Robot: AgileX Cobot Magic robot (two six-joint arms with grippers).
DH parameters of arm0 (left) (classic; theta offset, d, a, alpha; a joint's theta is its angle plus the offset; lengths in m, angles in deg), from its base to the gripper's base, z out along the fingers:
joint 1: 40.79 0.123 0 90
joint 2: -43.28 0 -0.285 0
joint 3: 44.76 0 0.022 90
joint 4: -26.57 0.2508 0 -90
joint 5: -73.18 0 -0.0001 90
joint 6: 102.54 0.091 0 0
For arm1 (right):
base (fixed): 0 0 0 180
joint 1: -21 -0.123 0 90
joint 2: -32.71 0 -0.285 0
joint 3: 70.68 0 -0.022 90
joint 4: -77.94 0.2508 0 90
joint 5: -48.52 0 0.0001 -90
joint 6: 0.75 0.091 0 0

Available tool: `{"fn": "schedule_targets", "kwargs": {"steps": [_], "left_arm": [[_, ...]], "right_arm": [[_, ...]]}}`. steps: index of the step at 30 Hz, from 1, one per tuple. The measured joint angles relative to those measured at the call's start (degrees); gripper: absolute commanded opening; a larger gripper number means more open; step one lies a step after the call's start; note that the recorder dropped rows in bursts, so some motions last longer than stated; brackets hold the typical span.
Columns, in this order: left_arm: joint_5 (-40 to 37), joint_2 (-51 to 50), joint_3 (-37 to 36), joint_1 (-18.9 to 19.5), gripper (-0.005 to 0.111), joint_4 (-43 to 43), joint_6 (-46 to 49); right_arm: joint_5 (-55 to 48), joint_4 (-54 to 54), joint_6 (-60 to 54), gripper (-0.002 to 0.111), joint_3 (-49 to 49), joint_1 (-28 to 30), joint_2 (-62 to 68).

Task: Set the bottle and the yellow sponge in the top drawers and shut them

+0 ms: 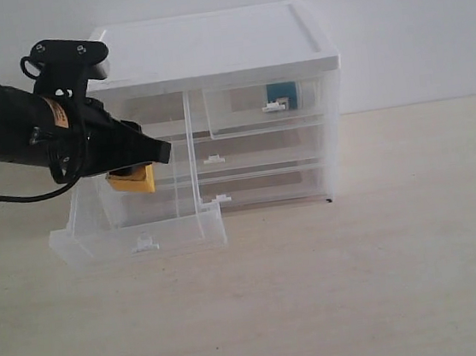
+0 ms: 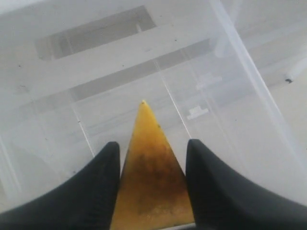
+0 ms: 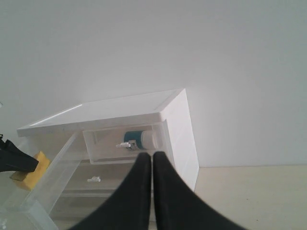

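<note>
Exterior view: shows L gripper (image 1: 144, 161) reaching in from the left, clamped on sponge (image 1: 133, 181). Sponge just under the black fingertip, hanging inside L drawer (image 1: 142, 237), seen thru its open top. Touching drawer floor or not: can't tell. L drawer pulled far out of cabinet (image 1: 214, 47), tilted nose-down, front edge on table (image 1: 362, 284), back end up at the cabinet opening. R drawer (image 1: 239, 113) pushed in, w/ bottle (image 1: 282, 96) inside, behind the white handle, blue label showing.

L wrist view: looks along both fingers. Sponge (image 2: 151, 177) pinched between them, one black finger tight vs each slanted side, narrow tip poking out well past the fingertips, stained face toward cam. L gripper (image 2: 152, 146) jaws held apart only by sponge width. Clear walls of L drawer (image 2: 240, 72) beyond and around.

R wrist view: shows R gripper (image 3: 152, 155) w/ jaws pressed together, nothing between them, aimed at cabinet (image 3: 120, 103) front. Bottle (image 3: 139, 139) lying on its side in R drawer (image 3: 103, 151), white cap toward cabinet's outer wall, beyond the fingertips and apart from them. Sponge (image 3: 34, 173) also seen at frame edge, against L gripper's black finger, over L drawer (image 3: 53, 177).
</note>
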Motion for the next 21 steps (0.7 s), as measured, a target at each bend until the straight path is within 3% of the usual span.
{"fn": "schedule_targets", "kwargs": {"steps": [3, 12, 15, 19, 21], "left_arm": [[0.0, 0.0, 0.0, 0.0, 0.039, 0.0, -0.2], [0.0, 0.9, 0.0, 0.0, 0.055, 0.0, -0.7], [0.0, 2.4, 0.0, 0.0, 0.043, 0.0, -0.7], [-1.8, 5.8, 0.0, 0.0, 0.004, 0.0, -1.2], [-3.8, 8.5, 0.0, 0.0, 0.004, 0.0, -1.2]], "right_arm": [[0.0, 0.0, 0.0, 0.000, 0.0, 0.0, 0.0], [0.0, 0.0, 0.0, 0.000, 0.0, 0.0, 0.0], [0.0, 0.0, 0.0, 0.000, 0.0, 0.0, 0.0], [0.0, 0.0, 0.0, 0.000, 0.0, 0.0, 0.0], [0.0, 0.0, 0.0, 0.000, 0.0, 0.0, 0.0]]}}
